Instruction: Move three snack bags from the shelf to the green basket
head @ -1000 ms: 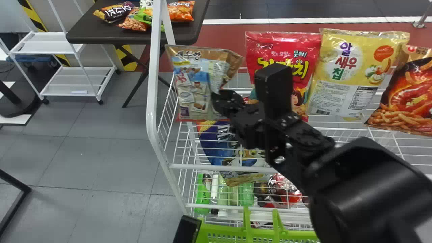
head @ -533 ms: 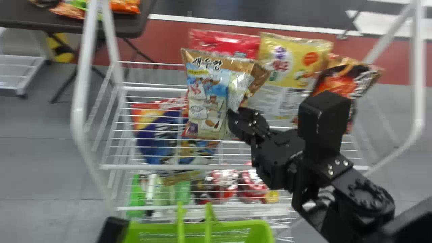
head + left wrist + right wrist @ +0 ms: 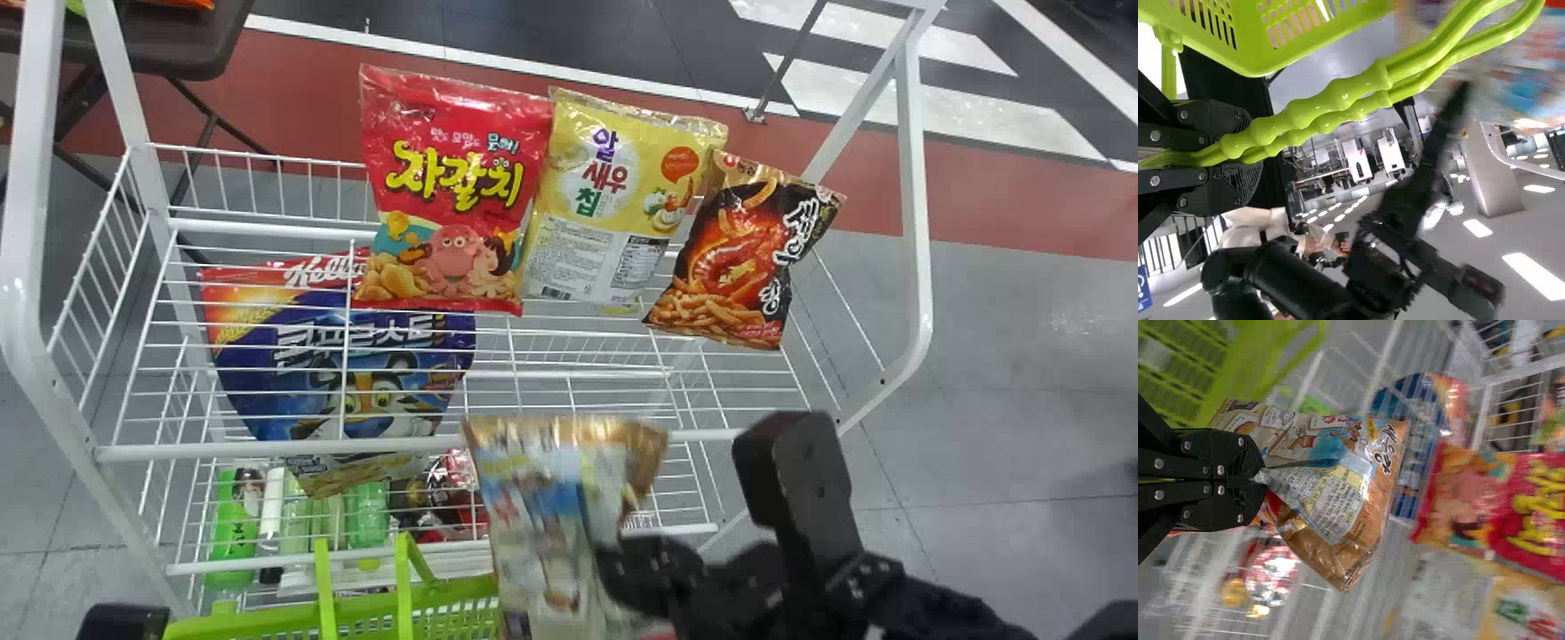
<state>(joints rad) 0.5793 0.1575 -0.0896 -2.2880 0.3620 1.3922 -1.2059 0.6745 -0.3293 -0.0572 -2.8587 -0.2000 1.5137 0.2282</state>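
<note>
Clamped on a brown snack bag point(image 3: 1358, 477), the right gripper point(image 3: 1262, 479) had neared the green basket point(image 3: 276, 615), making release seem close.

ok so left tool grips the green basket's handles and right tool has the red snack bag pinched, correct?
Wrong bag: the right wrist view shows the right tool pinching the brown-and-blue snack bag. The left tool does grip the green basket's handles.
</note>
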